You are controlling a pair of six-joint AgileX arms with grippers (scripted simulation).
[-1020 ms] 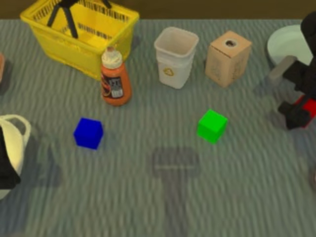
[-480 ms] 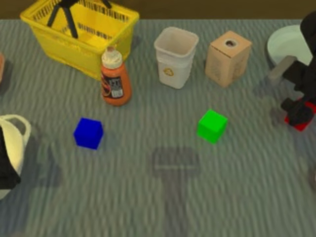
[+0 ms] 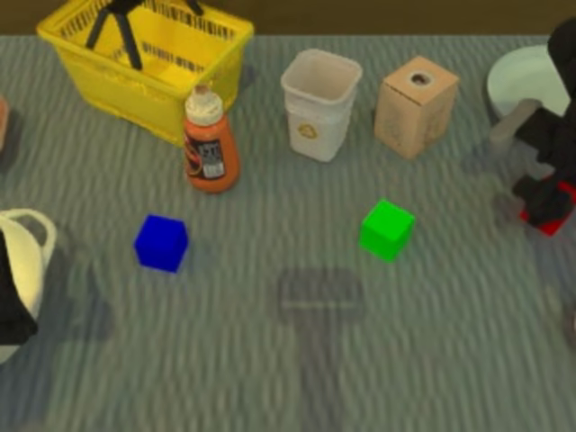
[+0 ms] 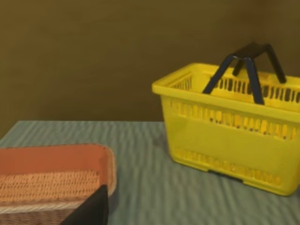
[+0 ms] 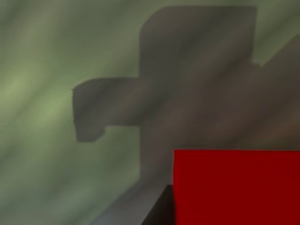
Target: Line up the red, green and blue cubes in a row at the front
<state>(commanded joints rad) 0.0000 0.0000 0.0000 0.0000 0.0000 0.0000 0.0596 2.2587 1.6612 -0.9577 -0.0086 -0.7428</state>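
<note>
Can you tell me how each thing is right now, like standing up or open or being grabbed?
red cube: held in the right gripper, partly hidden
green cube: flat on the table, free
blue cube: flat on the table, free
orange bottle: upright, capped
white bin: upright, open
yellow basket: upright, handles raised
cardboard box: upright, hole on top
left gripper: partly in view

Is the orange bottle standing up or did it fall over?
Standing up. The orange bottle rests on its base, white cap on top, beside the yellow basket.
</note>
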